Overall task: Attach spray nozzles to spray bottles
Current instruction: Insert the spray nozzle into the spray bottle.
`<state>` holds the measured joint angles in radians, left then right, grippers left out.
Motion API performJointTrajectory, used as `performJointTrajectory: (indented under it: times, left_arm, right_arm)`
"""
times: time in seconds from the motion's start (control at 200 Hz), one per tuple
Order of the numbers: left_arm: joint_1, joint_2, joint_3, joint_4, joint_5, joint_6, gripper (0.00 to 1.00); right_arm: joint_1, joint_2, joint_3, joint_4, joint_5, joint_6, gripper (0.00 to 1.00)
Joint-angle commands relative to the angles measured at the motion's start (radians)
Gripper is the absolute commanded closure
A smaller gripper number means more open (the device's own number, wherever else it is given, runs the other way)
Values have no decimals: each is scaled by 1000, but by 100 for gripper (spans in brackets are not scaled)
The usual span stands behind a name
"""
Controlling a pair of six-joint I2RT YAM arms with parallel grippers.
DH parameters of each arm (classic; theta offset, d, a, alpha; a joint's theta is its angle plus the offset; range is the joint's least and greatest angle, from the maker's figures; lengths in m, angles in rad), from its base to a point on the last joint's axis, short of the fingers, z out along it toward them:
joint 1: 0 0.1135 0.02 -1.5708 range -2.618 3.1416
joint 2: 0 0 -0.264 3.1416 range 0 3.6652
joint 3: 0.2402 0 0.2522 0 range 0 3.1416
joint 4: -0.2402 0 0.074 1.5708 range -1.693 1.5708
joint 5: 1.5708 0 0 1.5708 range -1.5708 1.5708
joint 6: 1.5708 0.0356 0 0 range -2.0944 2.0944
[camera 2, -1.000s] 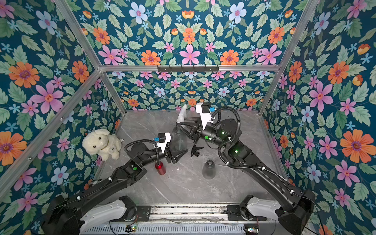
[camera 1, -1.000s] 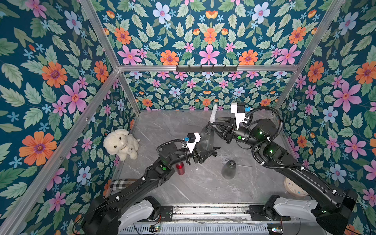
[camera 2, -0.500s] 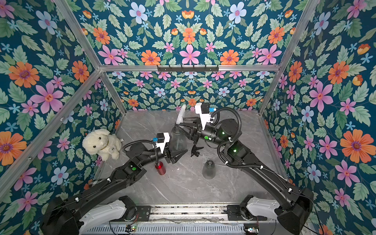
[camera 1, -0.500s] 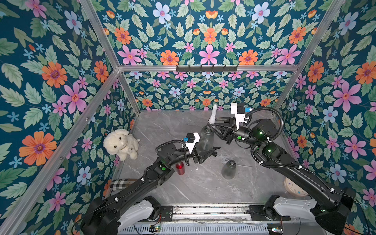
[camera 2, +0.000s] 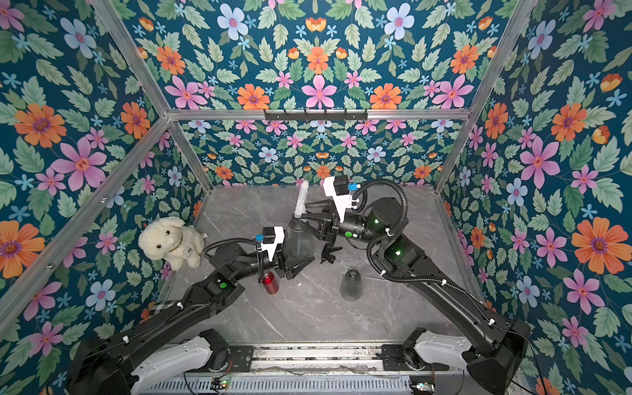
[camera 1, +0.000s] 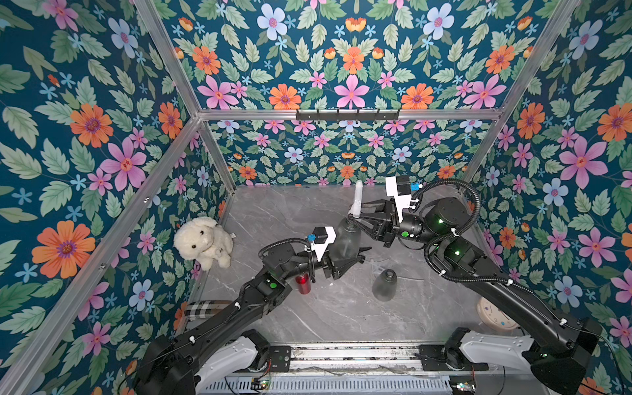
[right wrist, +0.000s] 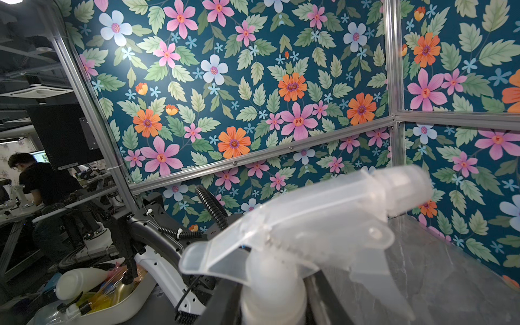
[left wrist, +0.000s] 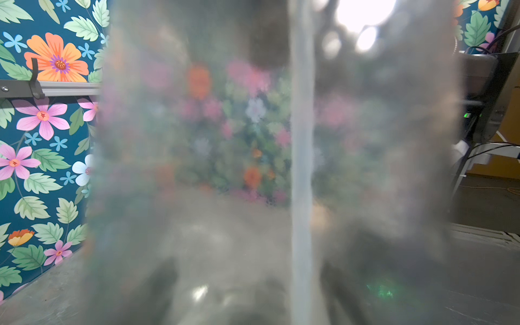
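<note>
Grey bottle [camera 1: 347, 236] sits squeezed in my left gripper [camera 1: 349, 251] mid-table, my right gripper [camera 1: 355, 216] pinching the white nozzle [camera 1: 357, 198] on its neck, while the spare grey bottle [camera 1: 384, 285] at five o'clock and the red bottle [camera 1: 303, 283] at seven wait bare.

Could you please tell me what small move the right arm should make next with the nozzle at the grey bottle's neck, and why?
Probably a short twist of the right gripper to thread the whitish nozzle on: its dip tube is already inside the grey bottle, which the left gripper holds by its body. Whether the collar is seated cannot be seen.
</note>
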<state>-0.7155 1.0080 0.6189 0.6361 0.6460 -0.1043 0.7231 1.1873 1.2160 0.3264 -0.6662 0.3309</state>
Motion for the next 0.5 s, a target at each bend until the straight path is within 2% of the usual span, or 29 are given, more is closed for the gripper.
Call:
performJointTrajectory:
  times: [0.0,0.23,0.495]
  left_arm:
    - [2,-8,1,49,-47,-30,100]
    - [2,-9,7,48,-53,-38,100]
    - [2,-6,14,26,-48,-26,100]
  right_arm:
    - [1,-9,-12,-10,-58,-11,69]
    - [2,-23,-20,-39,-48,-35,64]
    - [2,-33,11,-135,-40,-87,63]
